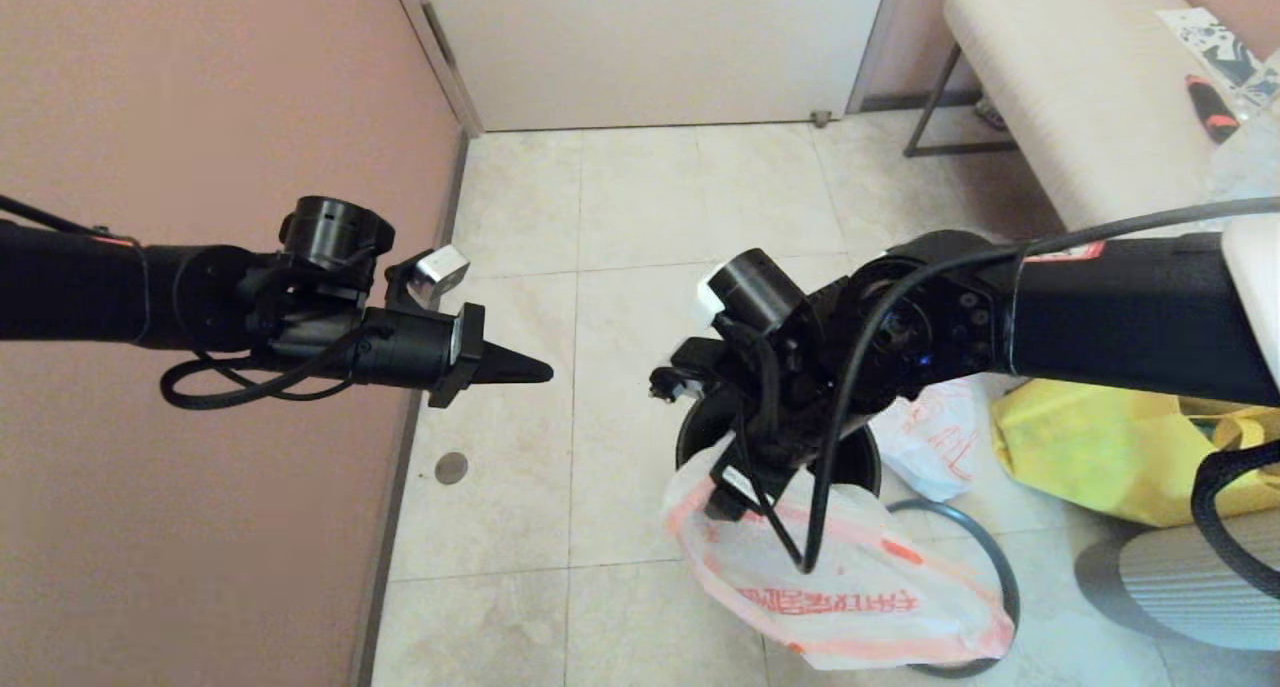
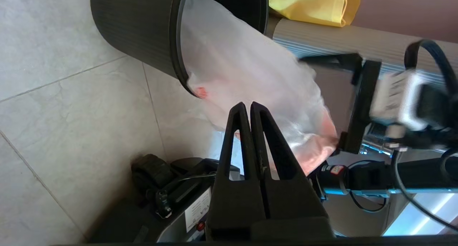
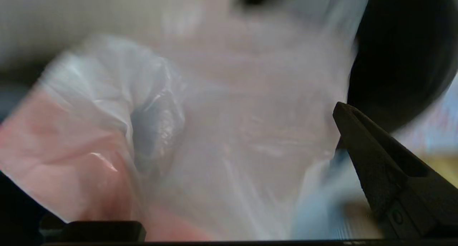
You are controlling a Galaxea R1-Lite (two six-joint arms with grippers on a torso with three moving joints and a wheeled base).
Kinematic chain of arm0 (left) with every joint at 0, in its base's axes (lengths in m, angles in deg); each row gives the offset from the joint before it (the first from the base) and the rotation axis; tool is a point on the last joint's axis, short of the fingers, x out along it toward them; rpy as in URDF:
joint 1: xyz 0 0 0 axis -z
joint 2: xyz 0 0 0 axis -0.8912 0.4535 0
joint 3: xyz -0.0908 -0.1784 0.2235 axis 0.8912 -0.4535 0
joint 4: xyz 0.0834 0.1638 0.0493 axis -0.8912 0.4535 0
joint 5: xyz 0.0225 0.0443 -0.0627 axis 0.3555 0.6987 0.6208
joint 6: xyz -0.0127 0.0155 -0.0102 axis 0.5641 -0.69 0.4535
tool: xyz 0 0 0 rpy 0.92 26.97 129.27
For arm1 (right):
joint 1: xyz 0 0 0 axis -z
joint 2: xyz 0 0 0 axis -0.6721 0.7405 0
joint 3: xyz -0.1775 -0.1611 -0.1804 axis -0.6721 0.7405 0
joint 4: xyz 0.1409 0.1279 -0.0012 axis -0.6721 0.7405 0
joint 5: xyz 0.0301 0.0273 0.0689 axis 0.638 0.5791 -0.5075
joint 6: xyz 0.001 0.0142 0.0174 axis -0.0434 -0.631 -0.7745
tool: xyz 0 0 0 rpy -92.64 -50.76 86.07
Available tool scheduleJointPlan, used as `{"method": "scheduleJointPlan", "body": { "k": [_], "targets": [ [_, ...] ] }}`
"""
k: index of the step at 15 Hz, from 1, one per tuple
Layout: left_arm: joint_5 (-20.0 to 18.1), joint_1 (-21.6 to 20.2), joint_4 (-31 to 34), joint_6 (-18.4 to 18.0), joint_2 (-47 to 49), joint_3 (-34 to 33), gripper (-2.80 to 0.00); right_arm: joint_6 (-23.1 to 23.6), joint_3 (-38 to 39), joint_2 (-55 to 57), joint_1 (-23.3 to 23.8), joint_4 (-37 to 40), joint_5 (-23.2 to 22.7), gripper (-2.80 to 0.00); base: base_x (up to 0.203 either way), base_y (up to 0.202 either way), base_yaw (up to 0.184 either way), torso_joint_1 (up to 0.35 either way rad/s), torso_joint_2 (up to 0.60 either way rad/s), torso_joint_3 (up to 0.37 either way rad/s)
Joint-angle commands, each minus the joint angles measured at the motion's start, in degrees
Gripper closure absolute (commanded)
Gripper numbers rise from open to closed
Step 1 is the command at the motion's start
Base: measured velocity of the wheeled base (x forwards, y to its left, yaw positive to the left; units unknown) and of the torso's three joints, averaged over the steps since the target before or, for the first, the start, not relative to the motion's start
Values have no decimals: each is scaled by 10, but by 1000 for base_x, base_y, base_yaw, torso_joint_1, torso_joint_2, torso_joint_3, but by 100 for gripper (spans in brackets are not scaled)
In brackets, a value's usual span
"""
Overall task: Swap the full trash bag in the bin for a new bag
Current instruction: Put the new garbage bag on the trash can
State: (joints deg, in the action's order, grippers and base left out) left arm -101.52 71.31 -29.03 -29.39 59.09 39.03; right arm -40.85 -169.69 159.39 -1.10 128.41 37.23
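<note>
1. The right pincer (image 1: 728, 502) is held just over the small round black plastic bin (image 1: 700, 427). Its two fingers look spread wide apart, and the thin white plastic new bag with orange-red print (image 1: 850, 587) lies between them.
2. One end of the new bag is tucked in the bin under the pincer. The rest spills out over the rim and hangs down toward the robot. The best next step is likely to push more of the bag down inside.
3. The bag's mouth should be taken by its pink-orange edge, not by the middle (thin plastic slips and bunches up fast).
4. The edge should be pulled out and folded over the rim all the way around, so the hole is kept wide open.
5. The thin dark grey hoop (image 1: 985, 557) lies on the floor near the pincer, partly under the new bag. It can be pressed on later to hold the edge.
6. The lumpy white full trash bag (image 1: 930, 437) sits on the floor just past the bin, next to a yellow cloth tote (image 1: 1090, 447). It should not be bumped.
7. The left pincer (image 1: 535, 371) is pressed together and holds nothing. It is parked in the air well off to the side.
</note>
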Motion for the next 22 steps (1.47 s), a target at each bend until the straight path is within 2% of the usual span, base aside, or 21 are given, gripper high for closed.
{"method": "scheduleJointPlan", "body": {
  "k": [1,3,7,10,12,13,14,17,18,20,21,22],
  "targets": [
    [-2,2,3,2,0,-1,0,2,6,-19,1,35,26,-280,0,0,0,0,0,0],
    [1,8,3,1,5,-1,0,5,4,-18,7,36,41,-280,0,0,0,0,0,0],
    [5,2,1,-2,59,14,0,13,-17,-26,15,36,-7,-280,0,0,0,0,0,0],
    [6,-14,3,-36,100,24,0,15,-15,-28,11,59,-14,-280,0,0,0,0,0,0],
    [6,-18,4,-38,100,25,0,11,-16,-46,9,66,-75,-280,0,0,0,0,0,0],
    [6,-18,4,-38,100,25,0,10,-17,-51,12,82,-91,-280,0,0,0,0,0,0],
    [6,-18,4,-38,100,25,0,11,-18,-49,15,114,-86,-280,0,0,0,0,0,0],
    [6,-18,4,-36,101,25,0,13,-28,-17,21,173,19,-280,0,0,0,0,0,0],
    [6,-17,4,-36,103,25,0,9,-28,-11,22,211,38,-280,0,0,0,0,0,0],
    [6,-17,4,-36,105,26,0,-34,-27,-11,19,268,52,-280,0,0,0,0,0,0],
    [6,-17,4,-35,104,25,0,-62,-27,-16,19,271,55,-280,0,0,0,0,0,0],
    [6,-16,5,-34,103,25,0,-83,-27,-22,21,273,77,-280,0,0,0,0,0,0]
  ]
}}
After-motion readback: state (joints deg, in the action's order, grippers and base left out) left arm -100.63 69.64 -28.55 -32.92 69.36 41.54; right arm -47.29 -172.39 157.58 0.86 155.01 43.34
